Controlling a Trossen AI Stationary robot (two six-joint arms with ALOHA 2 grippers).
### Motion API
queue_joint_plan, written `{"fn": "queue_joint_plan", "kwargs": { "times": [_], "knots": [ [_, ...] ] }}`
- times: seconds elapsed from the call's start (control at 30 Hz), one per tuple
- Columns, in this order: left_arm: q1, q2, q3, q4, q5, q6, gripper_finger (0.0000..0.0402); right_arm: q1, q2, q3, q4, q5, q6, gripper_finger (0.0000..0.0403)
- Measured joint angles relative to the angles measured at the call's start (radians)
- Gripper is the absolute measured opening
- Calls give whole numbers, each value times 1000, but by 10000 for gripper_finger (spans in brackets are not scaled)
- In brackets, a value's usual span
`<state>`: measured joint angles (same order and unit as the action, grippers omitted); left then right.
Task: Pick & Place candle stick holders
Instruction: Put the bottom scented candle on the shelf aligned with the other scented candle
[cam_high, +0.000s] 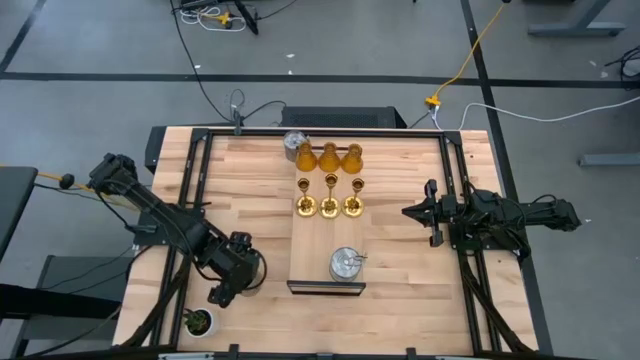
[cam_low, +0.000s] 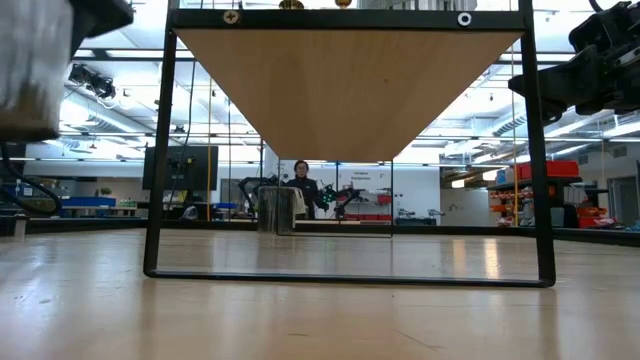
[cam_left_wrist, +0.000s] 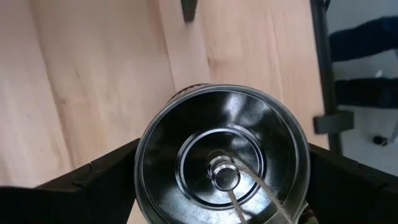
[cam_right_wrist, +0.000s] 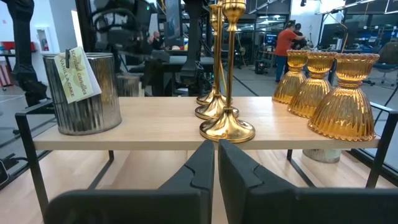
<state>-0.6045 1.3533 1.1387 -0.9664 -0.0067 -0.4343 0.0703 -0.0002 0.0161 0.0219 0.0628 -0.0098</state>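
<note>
A silver holder (cam_left_wrist: 222, 165) is clamped in the left gripper (cam_high: 233, 272) at seven o'clock. The right gripper (cam_high: 412, 211), at three o'clock, is closed and empty.

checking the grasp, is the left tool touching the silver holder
Touching: the left wrist view shows the silver holder wedged between the left tool fingers.

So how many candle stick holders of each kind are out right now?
Shiny gold thin-stemmed holders: 3
Amber-orange bell-shaped holders: 3
Squat round silver metal holders: 3, one of them in the left gripper
Total: 9
</note>
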Motion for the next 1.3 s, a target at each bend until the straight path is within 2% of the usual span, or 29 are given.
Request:
{"fn": "queue_joint_plan", "kwargs": {
  "times": [0.33, 0.8, 1.07, 1.3],
  "knots": [
    [71, 2, 158, -124, -72, 0, 383, 0, 0, 0, 0, 0, 0, 27],
    [180, 4, 299, -177, -83, 10, 383, 0, 0, 0, 0, 0, 0, 27],
    [222, 75, 421, -175, -83, 83, 383, 0, 0, 0, 0, 0, 0, 27],
    [251, 157, 531, -175, -90, 90, 383, 0, 0, 0, 0, 0, 0, 27]
  ]
}}
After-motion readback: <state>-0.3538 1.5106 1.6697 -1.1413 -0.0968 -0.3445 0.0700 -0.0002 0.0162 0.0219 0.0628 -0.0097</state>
